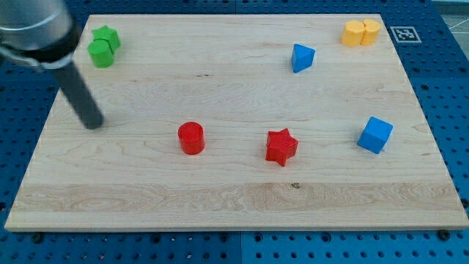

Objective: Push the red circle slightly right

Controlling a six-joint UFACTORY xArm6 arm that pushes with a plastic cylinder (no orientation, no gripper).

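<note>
Eight small blocks are seen on the wooden bench [234,198]. At the view's left, near the top, two green blocks [103,46] are pressed together; their shapes are hard to tell. Just below them, the dark rod is seen coming down from the top left corner, and my tip [93,123] is set on the wood. No fingers are carried by this arm, so nothing is held; only the bare rod end is there to push with.

Next, toward the middle and a bit low, the red circle [191,137] is found standing alone. It lies to the right of my tip, at nearly the same height in the view, with bare wood between them. They are apart, not touching. This matters most: the tip is already on the circle's left side, so a push toward the view's right can be made in a straight line.

Further right, the red star [281,146] is seen near the circle, so only a small push is judged safe. Above it sits a blue triangle-like block [302,57]. At the far right are a blue cube [375,134] and, at the top, two yellow blocks [362,32].
</note>
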